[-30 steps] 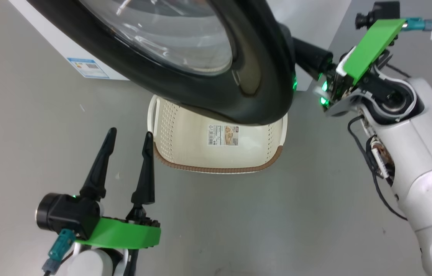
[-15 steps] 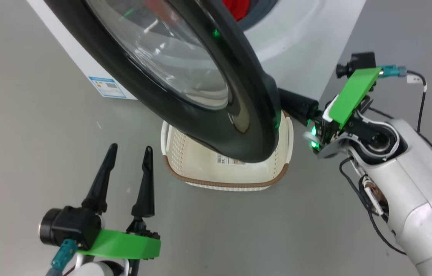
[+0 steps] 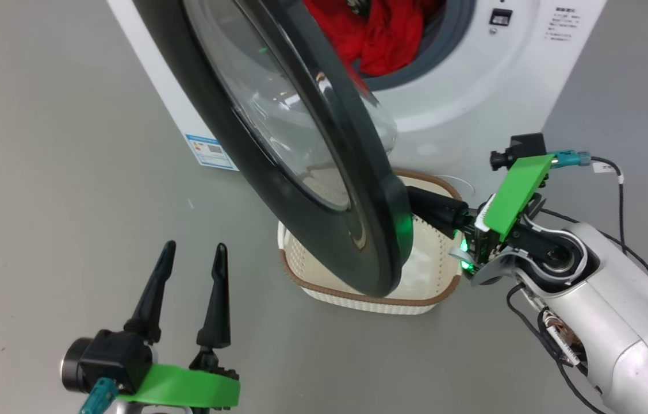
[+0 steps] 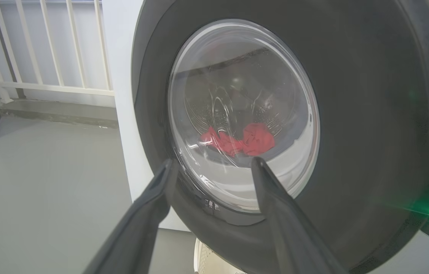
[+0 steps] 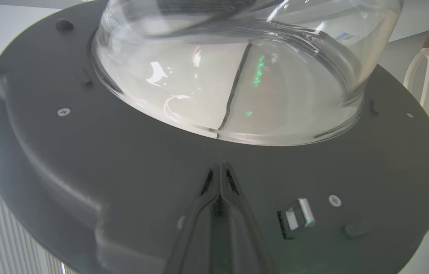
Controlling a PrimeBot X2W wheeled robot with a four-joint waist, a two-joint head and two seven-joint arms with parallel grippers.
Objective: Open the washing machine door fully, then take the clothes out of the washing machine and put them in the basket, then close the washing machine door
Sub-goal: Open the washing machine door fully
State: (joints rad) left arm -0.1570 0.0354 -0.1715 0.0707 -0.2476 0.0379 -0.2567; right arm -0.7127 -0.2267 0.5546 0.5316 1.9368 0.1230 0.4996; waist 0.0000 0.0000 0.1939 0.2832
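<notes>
The washing machine door [image 3: 375, 230], with a black rim and a glass bowl, stands partly open and shows at a slant in the head view. Red clothes [image 3: 381, 34] lie in the drum of the white washing machine [image 3: 473, 92]. The cream basket [image 3: 433, 270] sits on the floor under the door. My right gripper [image 5: 220, 167] is shut, and its tips press on the door's grey inner face [image 5: 85, 144] just below the glass bowl [image 5: 237, 76]. My left gripper [image 3: 194, 247] hangs open at the lower left, apart from the door, pointing at its outer glass [image 4: 237, 95].
A blue label [image 3: 211, 152] is on the machine's side. The door latch [image 5: 298, 219] sits right of my right fingers. White railing [image 4: 47, 45] stands behind the machine. Grey floor spreads to the left and in front of the basket.
The head camera has tilted up, bringing the drum opening and the red clothes into view. The door has swung wider, with my shut right gripper still against its inner side. The left gripper stays open.
</notes>
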